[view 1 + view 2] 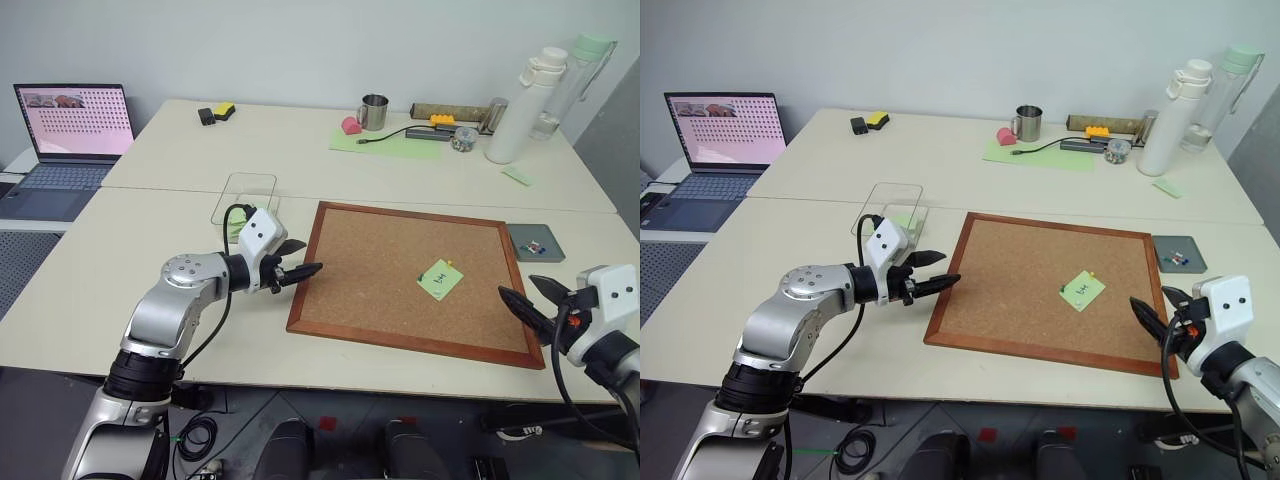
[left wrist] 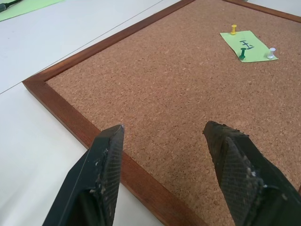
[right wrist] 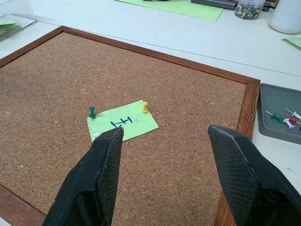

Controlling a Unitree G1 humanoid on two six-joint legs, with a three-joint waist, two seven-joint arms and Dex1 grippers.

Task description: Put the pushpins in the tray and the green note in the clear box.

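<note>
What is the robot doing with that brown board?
It is tidying the cork board. A green note is pinned there by a yellow pushpin, a green pushpin and a white pushpin. Both the left gripper and the right gripper hang at the board's edges, jaws open, holding nothing. Some pins already lie in the grey tray. The clear box waits behind the left gripper.

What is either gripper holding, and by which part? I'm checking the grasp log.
Nothing: the left gripper and right gripper both have open, empty jaws.
</note>
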